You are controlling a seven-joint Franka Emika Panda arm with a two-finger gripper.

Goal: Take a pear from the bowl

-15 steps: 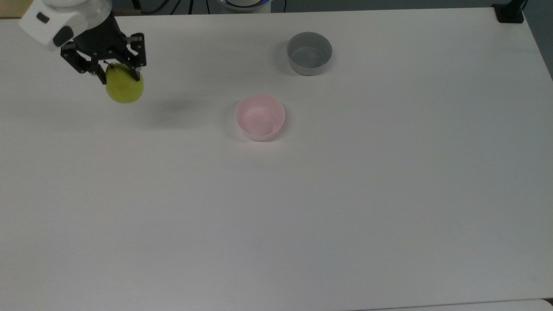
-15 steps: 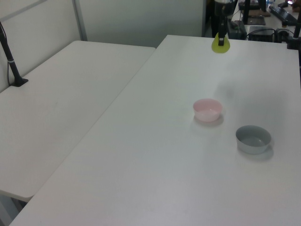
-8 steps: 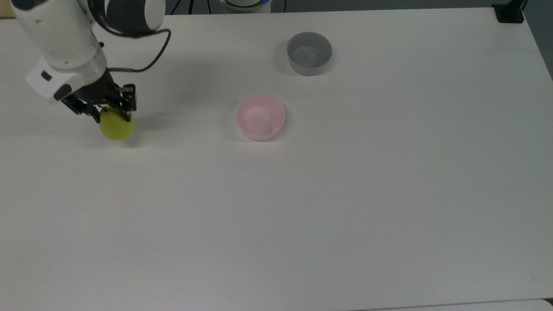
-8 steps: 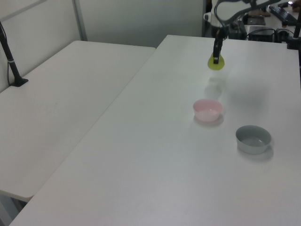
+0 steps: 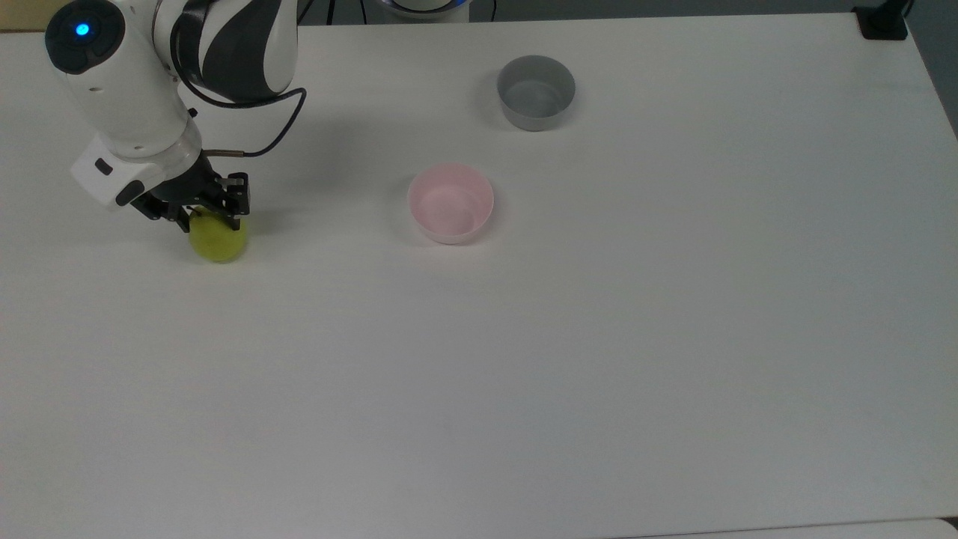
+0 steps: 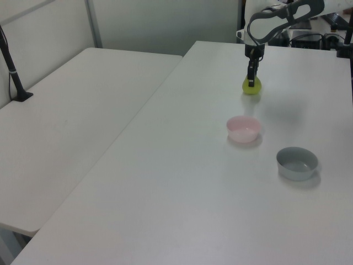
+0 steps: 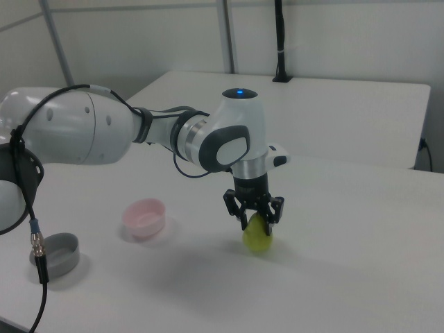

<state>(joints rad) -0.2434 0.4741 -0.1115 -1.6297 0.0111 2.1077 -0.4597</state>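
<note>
On the white table [image 5: 599, 337] — pear [image 5: 218, 239] clamped under the gripper [image 5: 203, 215]

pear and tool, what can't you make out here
- Stem end of the small yellow-green pear: covered by the black two-finger tool in the top view.
- Whether the pear touches the white table: right view too close to tell.
- Fingertip contact: too small in the left view.

No legible text, label, brand, number or sign found on the arm, the bowls, the pear or the surface in any of the three views.
</note>
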